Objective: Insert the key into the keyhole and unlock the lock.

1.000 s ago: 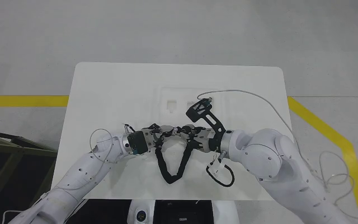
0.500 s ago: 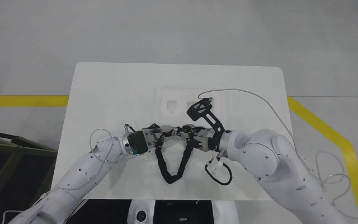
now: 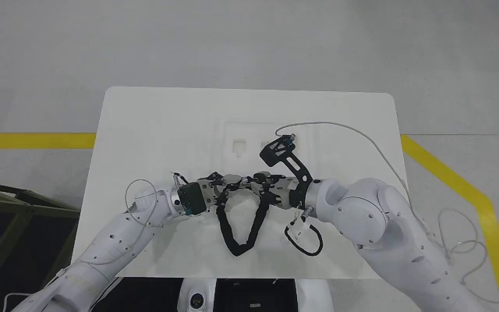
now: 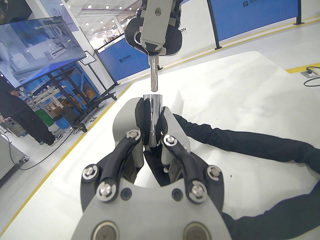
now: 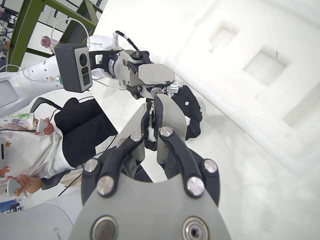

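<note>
A black cable lock (image 3: 241, 232) lies looped on the white table (image 3: 148, 132). My left gripper (image 4: 152, 106) is shut on the lock's chrome cylinder (image 4: 155, 116), holding it end-up. My right gripper (image 4: 153, 47) faces it, shut on the key (image 4: 154, 76). The key's tip sits right at the cylinder's end, lined up with it and with the whole blade outside. In the right wrist view the keyhole face (image 5: 157, 91) shows just beyond my right gripper (image 5: 151, 107). From above, the left gripper (image 3: 221, 189) and right gripper (image 3: 254, 186) meet at the table's middle.
A white foam tray (image 3: 292, 134) with square recesses lies behind the grippers, toward the table's far side. The lock's cable (image 4: 250, 142) trails across the table toward its near edge. A thin grey wire (image 3: 351, 131) arcs over the table's right part.
The right arm has edged a little to the left, toward the left gripper. The left arm and the cable have stayed put.
</note>
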Available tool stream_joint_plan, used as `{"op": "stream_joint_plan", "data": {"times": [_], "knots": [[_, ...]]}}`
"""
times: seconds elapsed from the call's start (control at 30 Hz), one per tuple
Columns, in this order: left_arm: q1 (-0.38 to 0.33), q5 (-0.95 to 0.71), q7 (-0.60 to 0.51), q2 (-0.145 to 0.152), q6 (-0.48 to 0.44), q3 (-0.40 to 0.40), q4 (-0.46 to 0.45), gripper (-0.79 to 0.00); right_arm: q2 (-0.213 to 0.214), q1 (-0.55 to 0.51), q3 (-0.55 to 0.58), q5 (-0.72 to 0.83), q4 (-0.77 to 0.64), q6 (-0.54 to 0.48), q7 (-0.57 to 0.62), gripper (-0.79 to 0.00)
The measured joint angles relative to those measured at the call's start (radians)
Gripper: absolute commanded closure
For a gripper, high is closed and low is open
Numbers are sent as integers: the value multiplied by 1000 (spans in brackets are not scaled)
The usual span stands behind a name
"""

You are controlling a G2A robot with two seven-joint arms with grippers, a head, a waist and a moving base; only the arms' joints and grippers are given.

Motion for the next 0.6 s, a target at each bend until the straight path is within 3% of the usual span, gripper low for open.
{"op": "stream_joint_plan", "data": {"times": [0.6], "knots": [[0, 0, 0, 0, 0, 0, 0, 0, -10, 16, -15, -2, 12, 2, 5, 0]]}}
